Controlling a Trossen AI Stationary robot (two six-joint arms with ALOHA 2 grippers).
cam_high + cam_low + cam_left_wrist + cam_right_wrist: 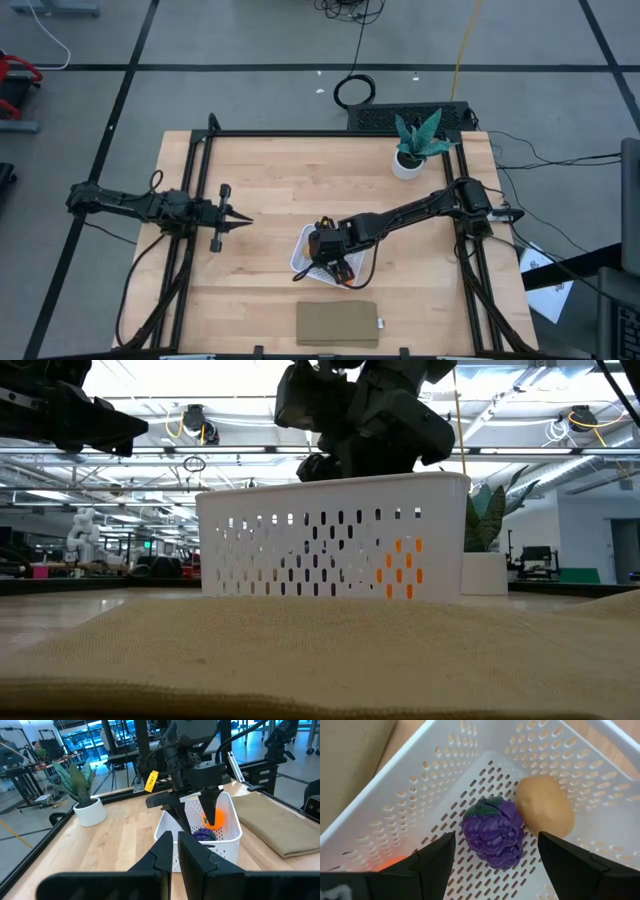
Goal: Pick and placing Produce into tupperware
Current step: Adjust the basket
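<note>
The white perforated tupperware (pixel 303 250) stands on the table's middle. Inside it, a purple grape bunch (pixel 493 836) and a tan rounded piece (pixel 545 805) lie side by side on the mesh bottom. The orange piece (pixel 216 817) rests near one end wall and glows through the slots (pixel 400 570). My right gripper (pixel 496 845) hangs open over the tupperware, slanting down, with a finger to either side above the grapes and nothing between them. My left gripper (pixel 245 222) hovers shut over the table's left part, pointing level toward the tupperware.
A flat brown pad (pixel 337 324) lies near the front edge, just in front of the tupperware. A potted plant in a white pot (pixel 415 145) stands at the back right. Dark frame rails (pixel 190 250) run along the table's left and right sides.
</note>
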